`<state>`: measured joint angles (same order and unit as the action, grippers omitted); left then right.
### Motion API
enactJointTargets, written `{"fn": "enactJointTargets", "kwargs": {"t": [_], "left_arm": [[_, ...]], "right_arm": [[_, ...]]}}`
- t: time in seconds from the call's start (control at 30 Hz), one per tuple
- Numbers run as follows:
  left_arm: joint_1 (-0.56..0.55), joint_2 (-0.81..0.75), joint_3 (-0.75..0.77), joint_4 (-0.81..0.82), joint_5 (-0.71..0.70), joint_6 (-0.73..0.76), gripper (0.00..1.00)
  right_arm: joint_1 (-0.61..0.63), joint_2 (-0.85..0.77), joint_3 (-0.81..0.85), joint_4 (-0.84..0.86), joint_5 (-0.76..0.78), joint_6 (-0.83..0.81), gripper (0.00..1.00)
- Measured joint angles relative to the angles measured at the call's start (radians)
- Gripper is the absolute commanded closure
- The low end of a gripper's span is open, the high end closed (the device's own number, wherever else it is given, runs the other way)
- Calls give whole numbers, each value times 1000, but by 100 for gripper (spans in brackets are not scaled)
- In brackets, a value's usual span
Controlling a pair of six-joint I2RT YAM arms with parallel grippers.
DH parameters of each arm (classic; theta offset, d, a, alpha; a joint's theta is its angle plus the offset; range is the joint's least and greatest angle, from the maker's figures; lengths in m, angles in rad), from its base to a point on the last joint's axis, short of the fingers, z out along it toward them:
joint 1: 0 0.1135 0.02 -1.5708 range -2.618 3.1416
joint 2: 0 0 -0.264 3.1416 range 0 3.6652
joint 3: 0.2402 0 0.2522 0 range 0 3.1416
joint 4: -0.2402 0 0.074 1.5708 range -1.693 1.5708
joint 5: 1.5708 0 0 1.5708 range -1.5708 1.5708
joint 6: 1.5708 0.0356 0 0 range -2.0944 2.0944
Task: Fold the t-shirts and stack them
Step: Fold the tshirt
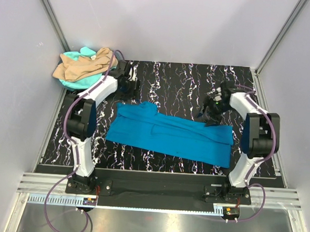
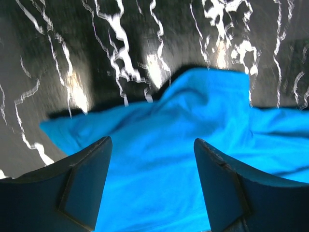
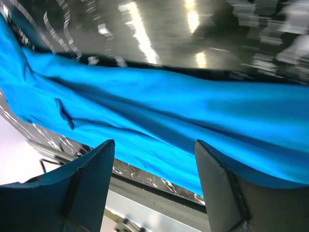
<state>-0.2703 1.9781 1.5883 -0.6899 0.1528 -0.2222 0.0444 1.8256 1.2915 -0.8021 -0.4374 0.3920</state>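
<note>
- Surface: black tabletop with white marble-like veining, glossy; the wrist views show lamp glare on it.
- Room: plain pale wall panels on three sides, with aluminium struts running up the corners. A slotted aluminium rail runs along the near edge, with a brushed metal sheet in front of it.
- Both arm bases are bolted to a black plate at the near edge, and purple cables loop from them.
- Blue t-shirt: lies on the near-middle of the table between the two arms, stretched out left to right as a long creased band. One lobe pokes toward the far side at its left end.
- Tan t-shirt: crumpled in the far-left corner on top of the mint t-shirt. The heap spills over the table edge toward the wall.
- Left gripper: on the far side of the blue shirt's left end, near the heap. Its jaws stand wide apart with nothing between the fingers. The blue cloth lies below and ahead of it.
- Right gripper: over the shirt's far-right corner, jaws spread and holding nothing. The wrist view shows cloth, the table's edge and the metal rail beneath the fingers. Can't tell if it touches the fabric.
</note>
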Motion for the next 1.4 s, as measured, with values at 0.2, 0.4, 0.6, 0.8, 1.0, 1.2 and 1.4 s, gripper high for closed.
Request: {"fn": "enactJointTargets", "kwargs": {"t": [0.2,0.4,0.6,0.8,1.0,1.2,1.4], "left_arm": [[-2,97,60,-30,2,15,28],[-3,105,48,-40,26,13,50],[-4,100,10,-33,53,4,99],[-9,29,-76,-6,68,-9,100],[-23,-193,-298,51,68,-31,100],[-41,-397,-476,94,73,-59,72],[-53,-470,-571,87,71,-93,30]], "right_arm": [[103,84,57,29,-31,19,27],[103,151,97,43,-48,35,27],[115,176,104,51,-66,51,28],[134,176,95,72,-99,65,32],[155,173,29,101,-140,87,33],[180,101,-112,124,-174,105,33],[183,12,-150,90,-157,94,28]]}}
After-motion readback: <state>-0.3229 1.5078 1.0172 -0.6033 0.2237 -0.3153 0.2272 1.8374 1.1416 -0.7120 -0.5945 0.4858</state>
